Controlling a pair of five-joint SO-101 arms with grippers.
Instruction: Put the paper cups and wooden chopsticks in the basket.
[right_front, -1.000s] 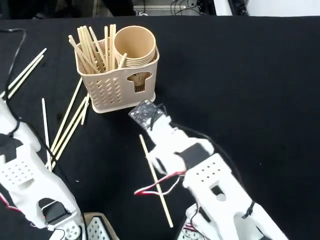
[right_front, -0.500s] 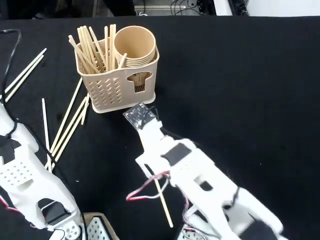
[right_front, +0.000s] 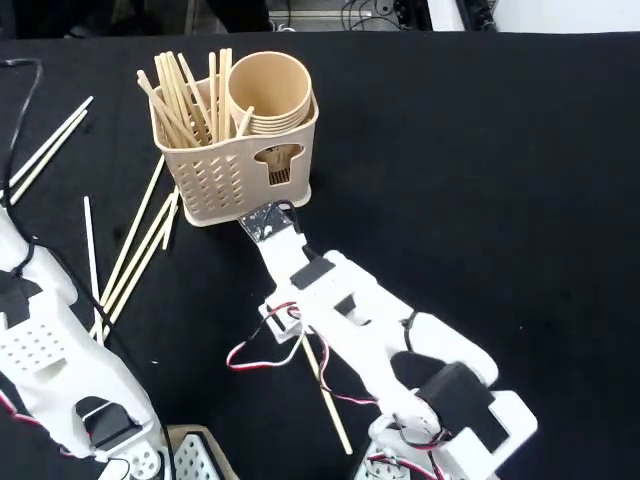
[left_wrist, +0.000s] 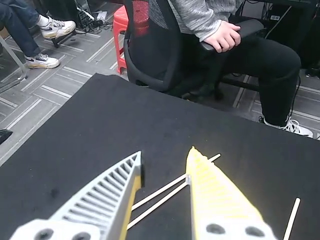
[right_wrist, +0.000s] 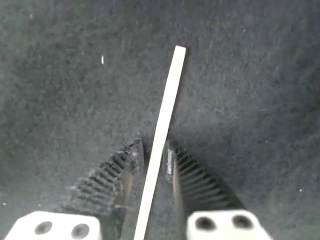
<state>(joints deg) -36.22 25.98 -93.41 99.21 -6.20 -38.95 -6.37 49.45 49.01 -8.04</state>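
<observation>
Wooden chopstick (right_wrist: 170, 85), light, stiff, apt to roll, lies flat on the table (right_front: 520, 150) near the basket (right_front: 235, 190); my right gripper (right_wrist: 154, 150) straddles its basket-side end, slightly parted; I'd pinch squarely there.

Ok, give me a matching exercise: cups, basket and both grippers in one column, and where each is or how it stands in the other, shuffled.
Things:
1. cups
2. left gripper
3. right gripper
4. basket

States:
A. around one chopstick lying flat
B. open, above a pair of chopsticks
C. stacked inside the basket
D. upright on the table

Pairs: 1-C, 2-B, 3-A, 4-D
</observation>
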